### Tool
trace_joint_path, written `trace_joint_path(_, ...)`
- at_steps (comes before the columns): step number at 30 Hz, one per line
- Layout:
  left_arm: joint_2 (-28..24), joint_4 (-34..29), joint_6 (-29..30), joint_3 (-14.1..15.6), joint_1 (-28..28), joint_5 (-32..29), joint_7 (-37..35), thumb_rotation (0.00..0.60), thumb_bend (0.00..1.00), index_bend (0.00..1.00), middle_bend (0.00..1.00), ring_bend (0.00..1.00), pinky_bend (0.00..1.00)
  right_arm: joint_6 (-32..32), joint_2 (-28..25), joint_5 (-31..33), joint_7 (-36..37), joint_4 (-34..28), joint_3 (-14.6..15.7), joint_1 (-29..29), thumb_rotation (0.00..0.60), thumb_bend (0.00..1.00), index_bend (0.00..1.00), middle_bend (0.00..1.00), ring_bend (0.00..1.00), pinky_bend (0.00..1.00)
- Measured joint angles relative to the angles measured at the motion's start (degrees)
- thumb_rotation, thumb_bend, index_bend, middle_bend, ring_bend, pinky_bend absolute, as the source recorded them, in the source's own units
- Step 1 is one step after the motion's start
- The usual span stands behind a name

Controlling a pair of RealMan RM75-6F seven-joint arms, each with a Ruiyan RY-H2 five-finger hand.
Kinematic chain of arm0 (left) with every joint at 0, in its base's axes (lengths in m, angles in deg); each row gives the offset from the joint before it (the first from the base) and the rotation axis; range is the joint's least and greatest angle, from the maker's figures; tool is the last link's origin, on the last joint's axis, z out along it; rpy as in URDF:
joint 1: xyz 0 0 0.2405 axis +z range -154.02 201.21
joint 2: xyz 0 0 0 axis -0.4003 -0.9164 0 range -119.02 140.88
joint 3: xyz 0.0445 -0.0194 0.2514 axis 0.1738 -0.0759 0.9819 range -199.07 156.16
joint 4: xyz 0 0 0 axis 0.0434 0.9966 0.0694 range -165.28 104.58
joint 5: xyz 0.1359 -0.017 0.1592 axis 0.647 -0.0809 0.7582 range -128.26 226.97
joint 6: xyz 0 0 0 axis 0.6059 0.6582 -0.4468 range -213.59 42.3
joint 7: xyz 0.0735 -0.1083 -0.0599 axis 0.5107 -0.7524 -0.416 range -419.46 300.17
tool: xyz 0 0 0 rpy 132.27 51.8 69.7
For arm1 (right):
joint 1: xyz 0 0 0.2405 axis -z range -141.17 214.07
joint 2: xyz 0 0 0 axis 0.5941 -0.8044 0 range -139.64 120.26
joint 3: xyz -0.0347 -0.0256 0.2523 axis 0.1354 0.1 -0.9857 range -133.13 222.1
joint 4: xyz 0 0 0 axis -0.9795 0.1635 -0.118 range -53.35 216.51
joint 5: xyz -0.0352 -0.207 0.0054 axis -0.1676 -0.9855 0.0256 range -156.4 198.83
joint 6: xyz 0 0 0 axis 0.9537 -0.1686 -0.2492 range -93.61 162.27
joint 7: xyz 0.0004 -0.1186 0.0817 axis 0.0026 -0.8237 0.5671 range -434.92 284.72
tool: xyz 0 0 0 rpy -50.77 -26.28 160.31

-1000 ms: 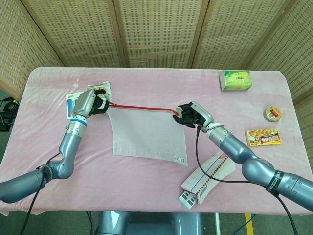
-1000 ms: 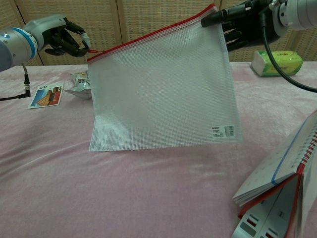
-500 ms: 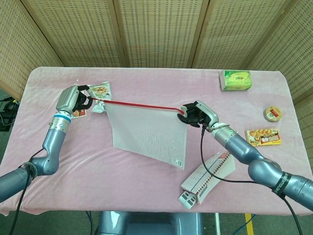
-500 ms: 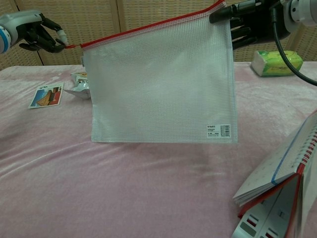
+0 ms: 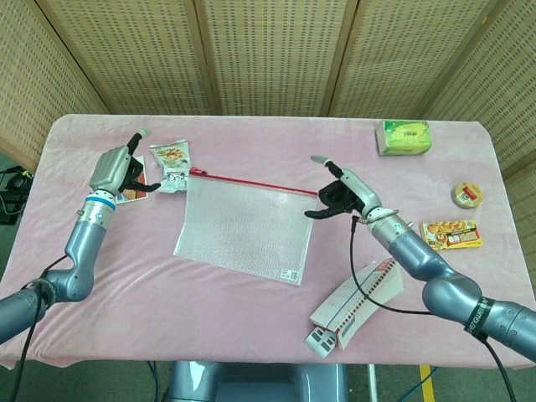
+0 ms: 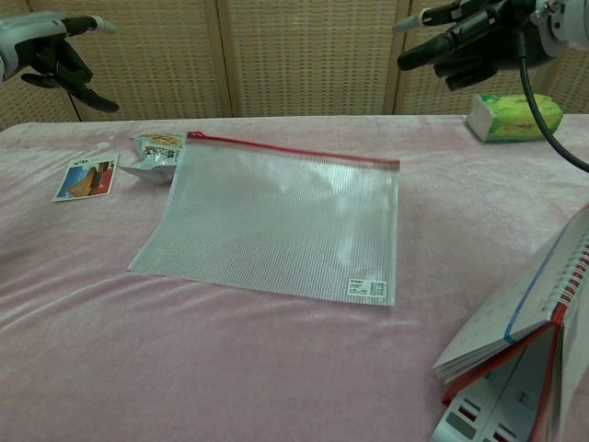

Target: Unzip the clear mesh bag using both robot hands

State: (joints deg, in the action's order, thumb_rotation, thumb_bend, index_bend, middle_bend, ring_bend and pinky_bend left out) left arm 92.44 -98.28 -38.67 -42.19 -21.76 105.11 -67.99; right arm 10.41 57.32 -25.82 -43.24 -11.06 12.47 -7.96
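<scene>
**Bag down flat, both hands off: our notes for the step**

Mesh bag (image 6: 276, 221): clear, lies flat on pink table (image 5: 251, 318), mid-left, red zip edge (image 6: 294, 152) along its far side. Touches neither hand. Whether the zip is open we cannot tell from either view.

Left hand (image 5: 115, 170): raised above table's left end, well apart from bag's left corner; fingers apart, holds nothing.

Right hand (image 5: 343, 194): raised just beyond bag's right corner; fingers spread, holds nothing.

Other items: snack packet (image 5: 172, 155) touching bag's far-left corner; picture card (image 6: 85, 177); green pack (image 5: 406, 136); spiral notebook (image 5: 356, 306).

How we judge the step is done well: w/ one hand pin the bag's corner near the zip end, w/ the other pinch the slider tab only, not mesh. Pull straight along the red edge, low & steady, so fabric stays taut. Watch the packet; it could snag.
</scene>
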Motion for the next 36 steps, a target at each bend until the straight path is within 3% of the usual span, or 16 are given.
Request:
trace_joint_path(3,-1.27,-1.53,3.31,0.48,1.2,1.82,0.78,0.6,0.0,0.0,0.91,0.87,0.99,-6.72,-0.26,-2.29,-5.78,-0.31,2.31,0.08,0.6,0.0,0.08,0.92,0.94,1.0)
trace_joint_path(6,-2.97,-3.95,7.7,1.42,3.08,3.77,2.8,0.6,0.0,0.0,0.66,0.64,0.82,-14.44,-0.38,-6.48,-12.82,-0.33,4.67,0.76,0.6,0.0,0.12,0.89,0.92,1.0)
trace_joint_path(8,-4.41,-6.24,10.39,2.24,4.63,4.67,4.38,0.6,0.0,0.0,0.26,0.28,0.46,-20.93,-0.28,-10.92,-18.18,0.15,6.49,1.62,0.6,0.0,0.14,0.82,0.85,0.99)
trace_joint_path(10,-6.42,-9.64,12.35,3.32,6.55,5.11,6.55,0.6,0.0,0.0,0.04,0.05,0.15,-28.08,-0.19,-16.67,-23.4,1.02,8.51,2.87,0.6,0.0,0.14,0.7,0.76,0.91)
trace_joint_path(11,-7.34,-11.29,13.01,3.77,7.4,5.15,7.63,0.6,0.0,0.0,0.0,0.0,0.05,-31.19,-0.21,-19.37,-25.51,1.43,9.45,3.54,0.6,0.0,0.14,0.61,0.68,0.81)
trace_joint_path(12,-8.22,-12.99,13.79,4.21,8.29,5.15,8.71,0.6,0.0,0.0,0.0,0.0,0.02,-34.25,-0.29,-22.09,-27.61,1.79,10.43,4.3,0.6,0.0,0.14,0.53,0.61,0.71)
trace_joint_path(14,-10.04,-16.81,16.55,5.18,10.59,5.12,10.94,0.6,0.0,0.0,0.0,0.0,0.0,-40.84,-0.87,-27.85,-32.63,2.2,12.8,6.6,0.6,0.0,0.13,0.28,0.32,0.33)
trace_joint_path(16,-11.8,-20.85,19.99,6.25,13.19,5.14,12.9,0.6,0.0,0.0,0.0,0.0,0.0,-45.69,-2.0,-31.39,-37.49,1.9,15.0,9.35,0.6,0.0,0.09,0.09,0.09,0.08)
trace_joint_path(17,-12.54,-22.48,21.5,6.77,14.43,5.2,13.56,0.6,0.0,0.0,0.0,0.0,0.0,-47.31,-2.66,-32.14,-39.38,1.48,15.81,10.62,0.6,0.0,0.07,0.03,0.02,0.02)
trace_joint_path(20,-14.64,-26.7,27.26,9.22,19.58,6.73,14.57,0.6,0.0,0.0,0.0,0.0,0.0,-52.07,-5.11,-32.91,-44.02,-1.7,18.02,14.92,0.6,0.0,0.02,0.0,0.0,0.0)
trace_joint_path(26,-15.57,-28.72,36.73,14.64,27.95,14.17,12.94,0.6,0.0,0.0,0.0,0.0,0.0,-60.18,-8.67,-34.12,-48.06,-8.91,22.96,24.38,0.6,0.0,0.0,0.0,0.0,0.0)
trace_joint_path(30,-15.02,-27.32,40.38,17.88,31.78,19.04,10.91,0.6,0.0,0.0,0.0,0.0,0.0,-64.27,-9.02,-36.82,-49.4,-10.33,26.48,28.89,0.6,0.0,0.0,0.0,0.0,0.0)
trace_joint_path(36,-14.74,-25.44,42.96,19.88,35.32,23.21,6.48,0.6,0.0,0.0,0.0,0.0,0.0,-68.41,-8.38,-41.02,-49.68,-10.6,30.91,34.72,0.6,0.0,0.0,0.0,0.0,0.0)
